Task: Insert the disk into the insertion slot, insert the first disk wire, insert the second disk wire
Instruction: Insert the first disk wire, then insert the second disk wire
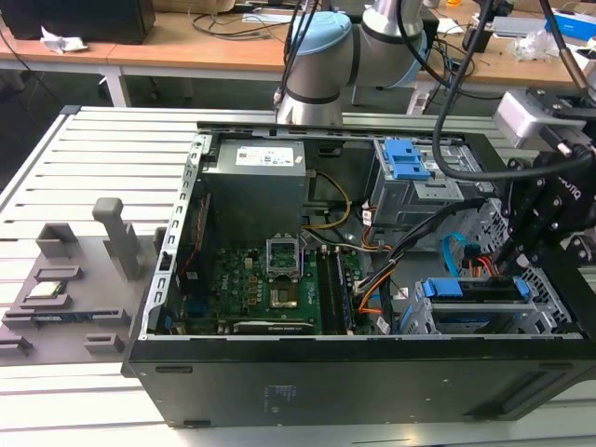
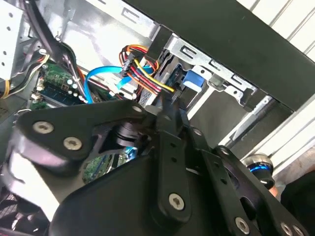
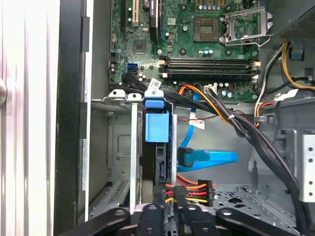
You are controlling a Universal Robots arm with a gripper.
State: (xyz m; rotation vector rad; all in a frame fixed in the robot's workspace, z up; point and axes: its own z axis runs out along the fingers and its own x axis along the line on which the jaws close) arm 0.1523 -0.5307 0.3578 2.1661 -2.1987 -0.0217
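Note:
The disk (image 1: 466, 291) sits in the insertion slot (image 1: 535, 312), a silver cage in the open computer case; its blue frame (image 3: 156, 125) faces up in the first wrist view. My gripper (image 1: 510, 267) hangs over the disk's end. It is shut on the plug of the first disk wire (image 3: 189, 191), a bundle of red, yellow, orange and black strands (image 2: 147, 76), held against the disk's edge. The second disk wire (image 3: 211, 158), a flat light-blue cable, lies looped beside the slot with its dark plug free; it also shows as a blue loop (image 1: 453, 256) in the exterior view.
A green motherboard (image 1: 270, 279) and a grey power supply (image 1: 256, 191) fill the case's middle. The taller grey cage with blue latch (image 1: 410, 168) stands behind the slot. Black cable bundles (image 3: 256, 135) cross near the gripper. A grey fixture (image 1: 65, 298) with parts lies outside at the exterior view's left.

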